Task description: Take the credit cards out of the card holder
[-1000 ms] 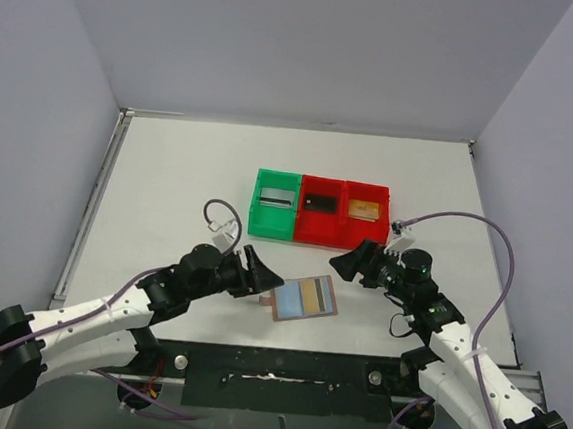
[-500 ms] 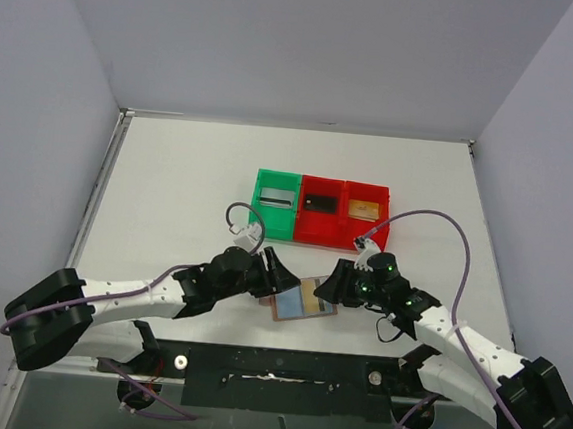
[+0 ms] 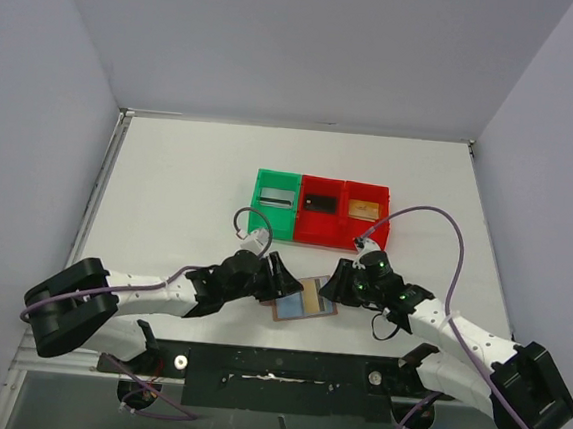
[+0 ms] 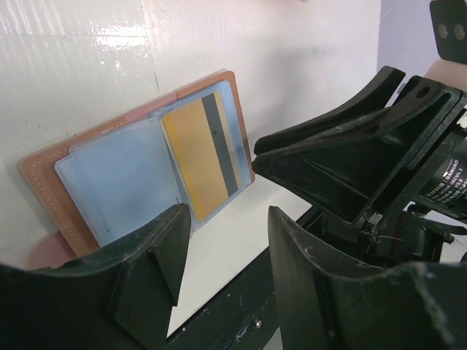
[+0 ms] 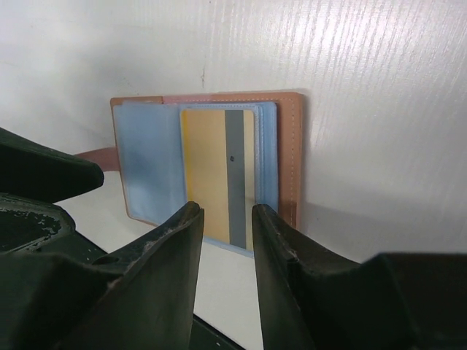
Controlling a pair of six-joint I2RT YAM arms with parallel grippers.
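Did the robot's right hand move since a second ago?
Yes. The right gripper has slid left and toward the near edge, away from the red bin, and now sits at the open card holder.

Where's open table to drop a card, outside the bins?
Free: the wide patch of table left of the green bin, the strip between the bins and back wall, and the band right of the red bins. Crowded: near centre, where left gripper and right gripper flank the open card holder in front of the bins.
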